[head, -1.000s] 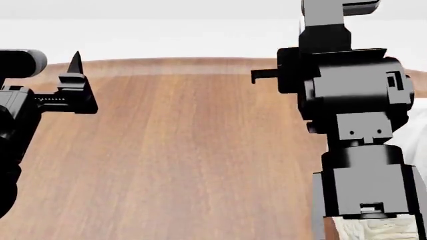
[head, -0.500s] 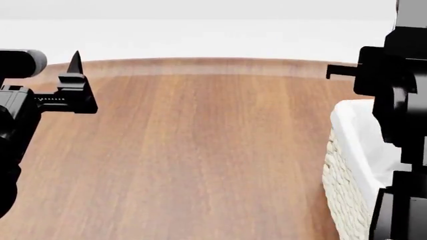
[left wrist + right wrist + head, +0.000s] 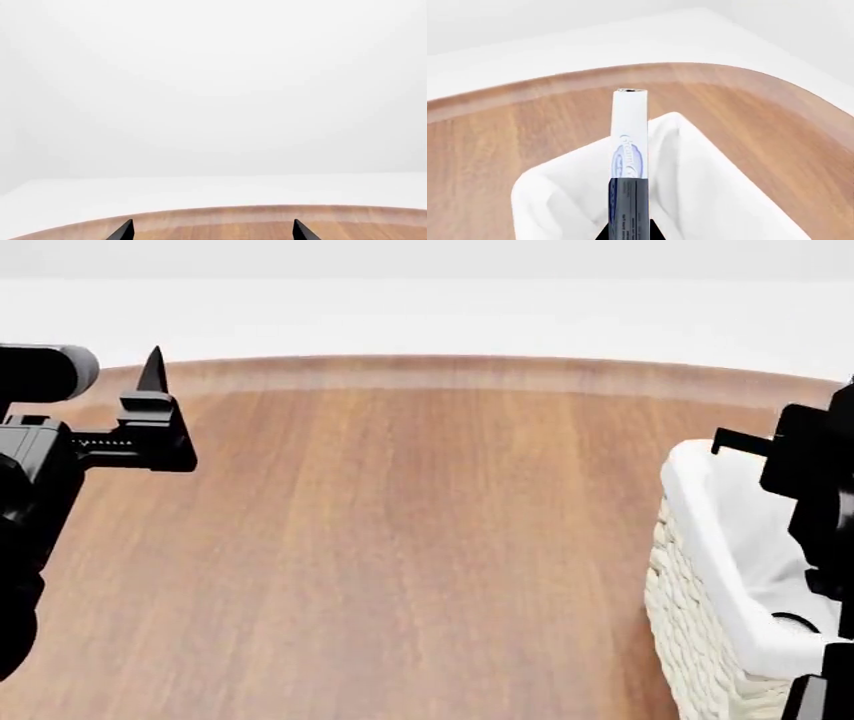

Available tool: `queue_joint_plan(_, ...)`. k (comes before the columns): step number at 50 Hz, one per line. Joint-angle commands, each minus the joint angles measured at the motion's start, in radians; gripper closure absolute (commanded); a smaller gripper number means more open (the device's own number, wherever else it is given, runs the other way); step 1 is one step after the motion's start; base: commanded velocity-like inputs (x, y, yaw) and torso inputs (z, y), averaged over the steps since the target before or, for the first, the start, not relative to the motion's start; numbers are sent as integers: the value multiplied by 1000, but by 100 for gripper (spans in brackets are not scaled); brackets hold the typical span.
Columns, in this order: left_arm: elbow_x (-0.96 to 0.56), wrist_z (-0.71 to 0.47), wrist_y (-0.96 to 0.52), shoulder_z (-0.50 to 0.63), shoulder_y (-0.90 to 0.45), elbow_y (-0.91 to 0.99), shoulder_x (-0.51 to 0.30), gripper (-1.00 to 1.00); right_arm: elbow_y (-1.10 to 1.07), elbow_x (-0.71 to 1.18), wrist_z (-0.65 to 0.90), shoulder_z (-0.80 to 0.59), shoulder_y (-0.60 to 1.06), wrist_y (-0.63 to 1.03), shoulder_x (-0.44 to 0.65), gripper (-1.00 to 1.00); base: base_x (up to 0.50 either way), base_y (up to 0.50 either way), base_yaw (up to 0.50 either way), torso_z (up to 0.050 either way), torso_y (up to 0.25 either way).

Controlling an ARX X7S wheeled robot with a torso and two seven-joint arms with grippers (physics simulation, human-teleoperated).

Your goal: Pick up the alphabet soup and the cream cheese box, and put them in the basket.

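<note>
Right arm shifted rightward, cream cheese box (image 3: 630, 145) over basket (image 3: 694, 570)

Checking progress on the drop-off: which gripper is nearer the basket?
Right. The right gripper holds the cream cheese box over the basket; the left gripper hangs open, far across the table.

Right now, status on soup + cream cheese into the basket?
In hand: the right gripper grips the cream cheese box edge-on above the basket, not yet released. Done: cannot confirm; a small rounded shape inside the basket in the head view is too hidden to name, and no soup can shows on the table. The left gripper is open and empty.
</note>
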Motion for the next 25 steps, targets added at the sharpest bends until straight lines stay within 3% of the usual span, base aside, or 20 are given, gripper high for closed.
queue_joint_plan(1, 0, -1, 2, 4, 0, 0, -2, -100, 172, -20, -3, 21, 6, -161, 8, 100, 0, 0, 0, 0, 0)
queue_joint_plan(14, 4, 3, 16, 9, 1, -21, -2, -100, 380, -34, -43, 3, 68, -296, 2, 100, 0, 0, 0, 0, 0)
queue_joint_plan(15, 4, 3, 17, 8, 1, -23, -2, -100, 378, -27, -56, 6, 65, -289, 0, -100, 0, 0, 0, 0, 0)
queue_joint_plan(25, 3, 0, 18, 9, 4, -22, -5, -100, 255, -22, -37, 9, 27, -223, 3, -100, 0, 0, 0, 0, 0)
